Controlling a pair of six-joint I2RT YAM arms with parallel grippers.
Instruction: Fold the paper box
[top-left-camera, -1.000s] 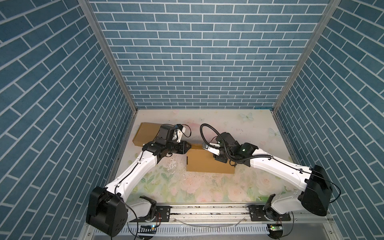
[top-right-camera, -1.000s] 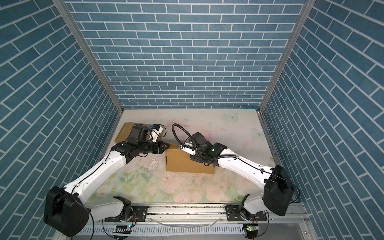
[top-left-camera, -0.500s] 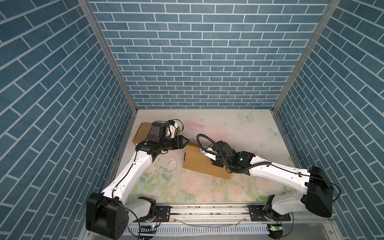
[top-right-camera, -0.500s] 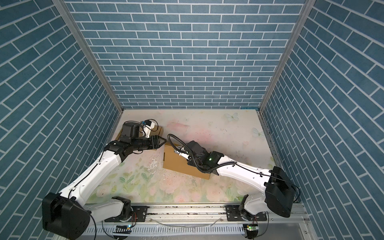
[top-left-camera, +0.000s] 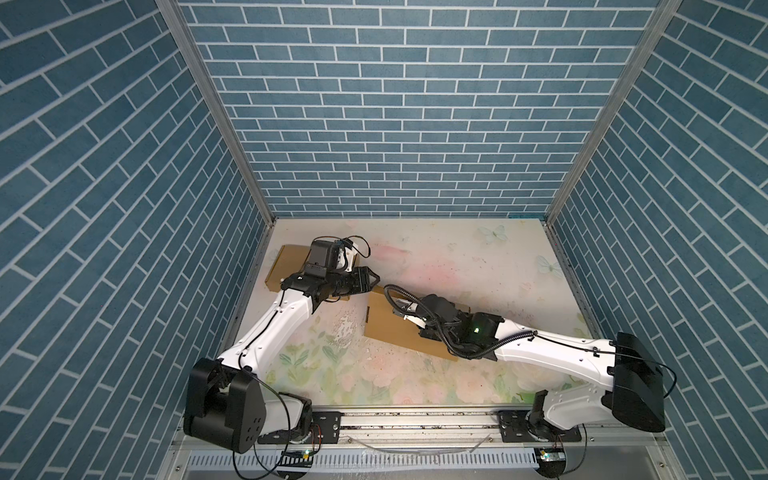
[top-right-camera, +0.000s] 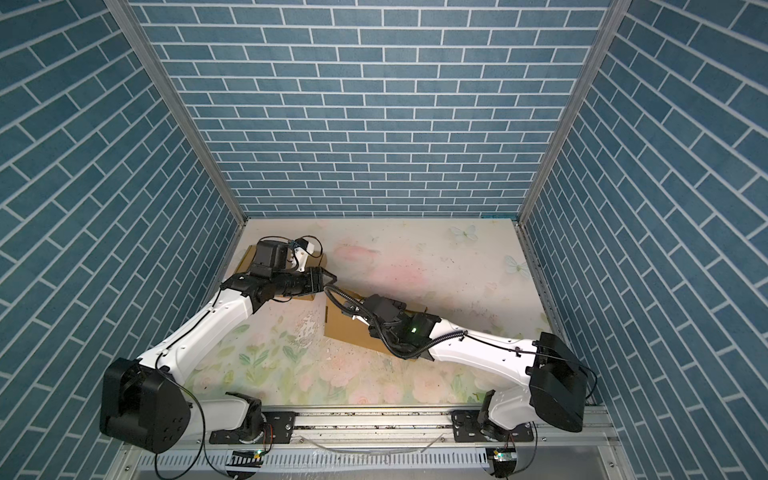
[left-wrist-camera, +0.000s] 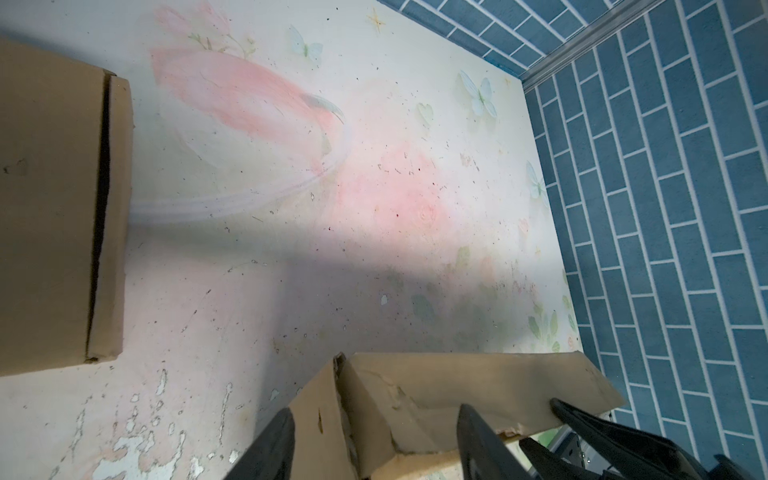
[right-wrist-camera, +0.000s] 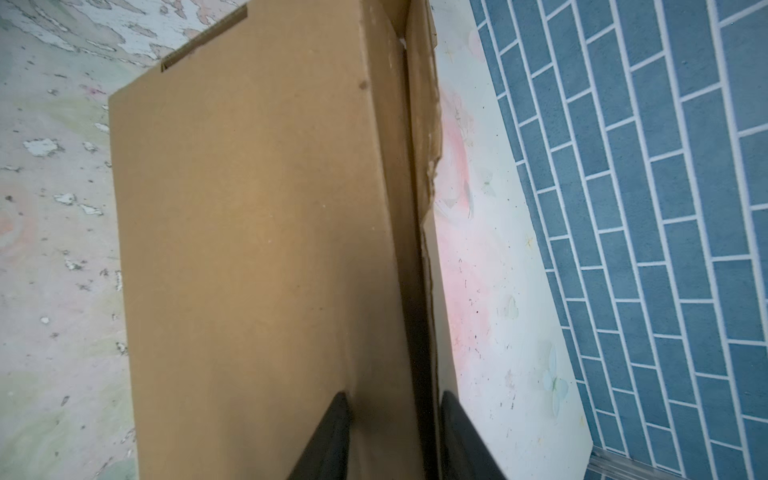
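Blue brick walls (top-left-camera: 407, 104), floral tbl (top-left-camera: 457, 257).

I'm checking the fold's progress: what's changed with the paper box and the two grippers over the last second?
The right gripper, clamped on an edge of the paper box, swung it askew, right end toward the near edge. The left gripper opened at the box's corner. The other cardboard box at far left stayed put.

Matt brown cardboard on paper box (right-wrist-camera: 257, 232), faces smooth, one edge torn & fuzzy; 2nd box (left-wrist-camera: 45, 208) same matt card. Printed floral sheet covers the surface (left-wrist-camera: 374, 187): matt, speckled, top layer flaking off in rough patches. Matt black fingers (right-wrist-camera: 328, 440), glossy white plastic arm shells (top-left-camera: 270, 332), walls (top-left-camera: 395, 104) w/ matt grainy blue brick print, corner posts (top-left-camera: 216, 104) brushed metal.
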